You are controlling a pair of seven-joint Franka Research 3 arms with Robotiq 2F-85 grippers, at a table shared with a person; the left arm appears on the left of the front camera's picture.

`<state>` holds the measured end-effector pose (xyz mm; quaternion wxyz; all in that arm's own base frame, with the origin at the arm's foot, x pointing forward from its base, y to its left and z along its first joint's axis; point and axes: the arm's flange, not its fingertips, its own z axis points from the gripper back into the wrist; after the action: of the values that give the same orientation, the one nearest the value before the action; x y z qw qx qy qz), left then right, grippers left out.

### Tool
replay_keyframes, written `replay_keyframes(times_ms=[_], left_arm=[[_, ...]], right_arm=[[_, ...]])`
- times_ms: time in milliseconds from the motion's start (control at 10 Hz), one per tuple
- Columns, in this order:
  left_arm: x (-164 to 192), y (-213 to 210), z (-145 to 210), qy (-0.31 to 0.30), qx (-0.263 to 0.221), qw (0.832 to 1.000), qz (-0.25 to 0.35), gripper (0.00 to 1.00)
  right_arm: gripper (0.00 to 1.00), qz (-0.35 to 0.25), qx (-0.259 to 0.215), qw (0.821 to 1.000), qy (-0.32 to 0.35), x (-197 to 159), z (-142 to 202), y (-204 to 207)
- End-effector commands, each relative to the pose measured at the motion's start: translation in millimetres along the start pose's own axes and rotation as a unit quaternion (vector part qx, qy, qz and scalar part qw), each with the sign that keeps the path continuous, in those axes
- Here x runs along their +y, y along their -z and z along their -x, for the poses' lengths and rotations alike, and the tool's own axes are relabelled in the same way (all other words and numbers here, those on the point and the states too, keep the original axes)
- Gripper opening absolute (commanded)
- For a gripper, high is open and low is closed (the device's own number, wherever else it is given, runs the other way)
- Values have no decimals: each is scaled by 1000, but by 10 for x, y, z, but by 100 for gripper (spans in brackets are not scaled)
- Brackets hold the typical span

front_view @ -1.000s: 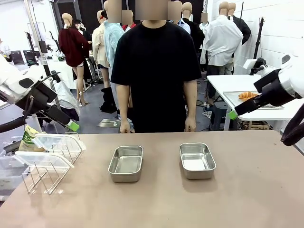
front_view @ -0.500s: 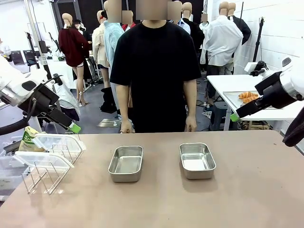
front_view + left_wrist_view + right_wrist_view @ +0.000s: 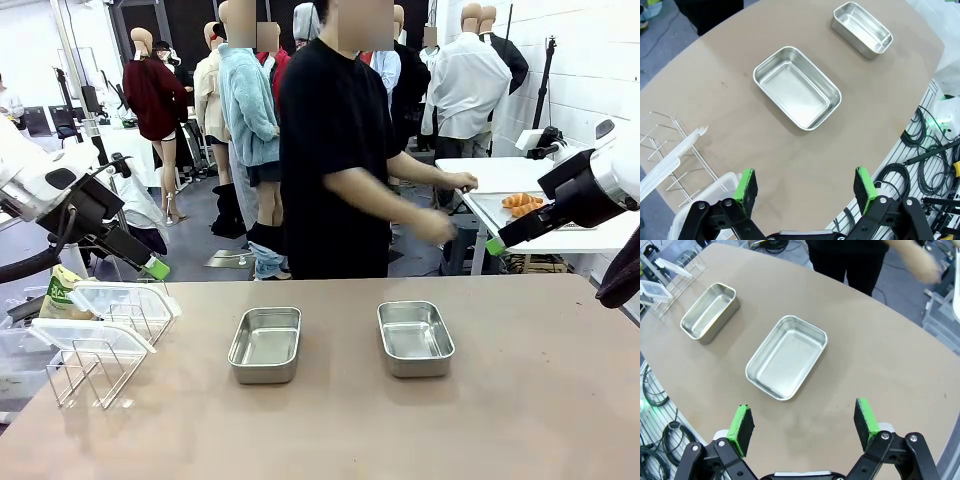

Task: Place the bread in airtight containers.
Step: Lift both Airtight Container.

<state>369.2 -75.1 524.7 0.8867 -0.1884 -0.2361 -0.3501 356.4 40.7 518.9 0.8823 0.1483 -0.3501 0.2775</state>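
While the person's nearer hand [image 3: 437, 228] was smeared by motion, so that its fingers could not be made out, the other hand [image 3: 462, 181] reached to the edge of the white side table [image 3: 560, 238] at the far right. The person's body was turned that way, both forearms stretched toward it. On that side table lay the bread [image 3: 522, 203], two golden-brown rolls close together, too small to show detail and partly cut off by the black body of the right gripper [image 3: 493, 245] in front of them.

At the near left, a printed bag [image 3: 62, 290] was mostly hidden behind the wire rack [image 3: 95, 375], which carried two clear lids [image 3: 125, 297] propped at a slant. Whether the lids touched each other could not be told.

Both steel pans sat uncovered and bare inside on the brown table [image 3: 520, 400], side by side but apart: the left container [image 3: 266, 343] near the middle and the right container [image 3: 415, 337] to its right.

Both white arms were held above the table's side edges, their fingers angled down and inward, well apart from the pans. From the front, one green pad showed on the left gripper [image 3: 150, 265] and one on the right. In each wrist view the jaws stood spread wide, green pads facing each other with nothing between them.
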Motion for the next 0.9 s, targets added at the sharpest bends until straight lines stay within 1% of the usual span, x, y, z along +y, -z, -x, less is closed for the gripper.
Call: replay_keyframes(times_ms=[0, 800], left_arm=[[4, -22, 11, 4, -2, 1000, 5, 100], [4, -22, 11, 4, -2, 1000, 5, 100]], right_arm=[[100, -7, -3, 1000, 5, 9, -5, 10], [100, -7, -3, 1000, 5, 9, -5, 10]])
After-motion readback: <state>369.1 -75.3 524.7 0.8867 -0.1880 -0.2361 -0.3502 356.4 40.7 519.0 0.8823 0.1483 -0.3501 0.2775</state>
